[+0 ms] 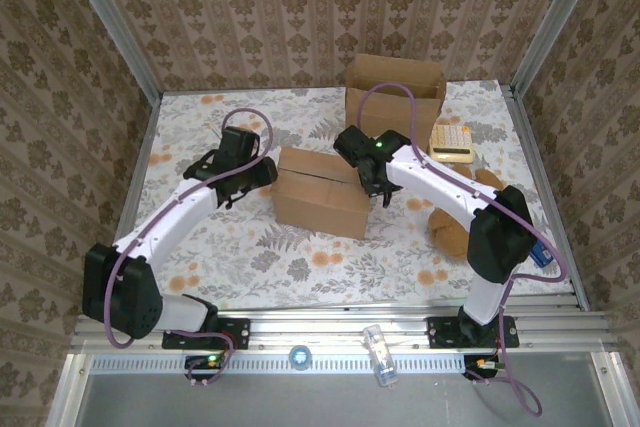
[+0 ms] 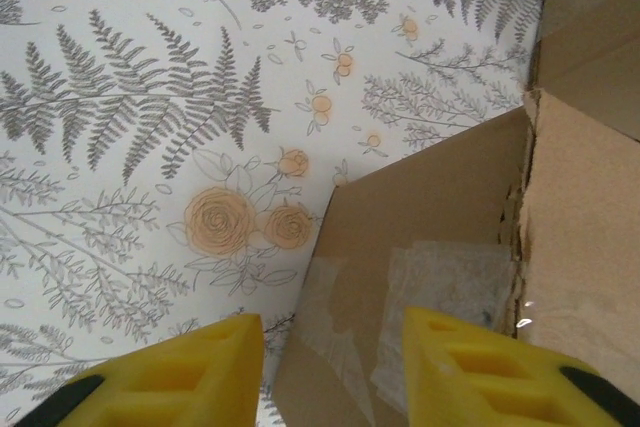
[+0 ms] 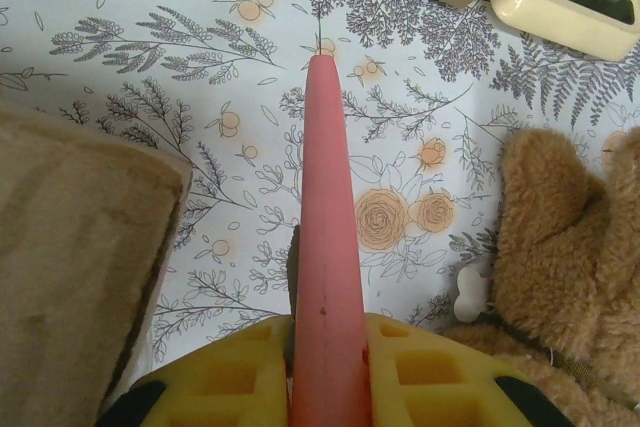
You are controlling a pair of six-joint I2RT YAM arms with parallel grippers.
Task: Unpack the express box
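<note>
Two claws flank the express box point(image 1: 322, 192); left claw point(image 2: 330, 332) apart at its end; right claw point(image 3: 328, 357) clamps a pink stick point(image 3: 328, 167).

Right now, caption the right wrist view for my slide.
Right gripper clamps a long pink stick; brown cardboard box left, brown plush toy right.

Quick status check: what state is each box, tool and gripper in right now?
express box: flaps closed, upright.
rear box: top open.
pink stick: clamped in right gripper.
left gripper: open, beside the express box.
plush toy: lying down.
</note>
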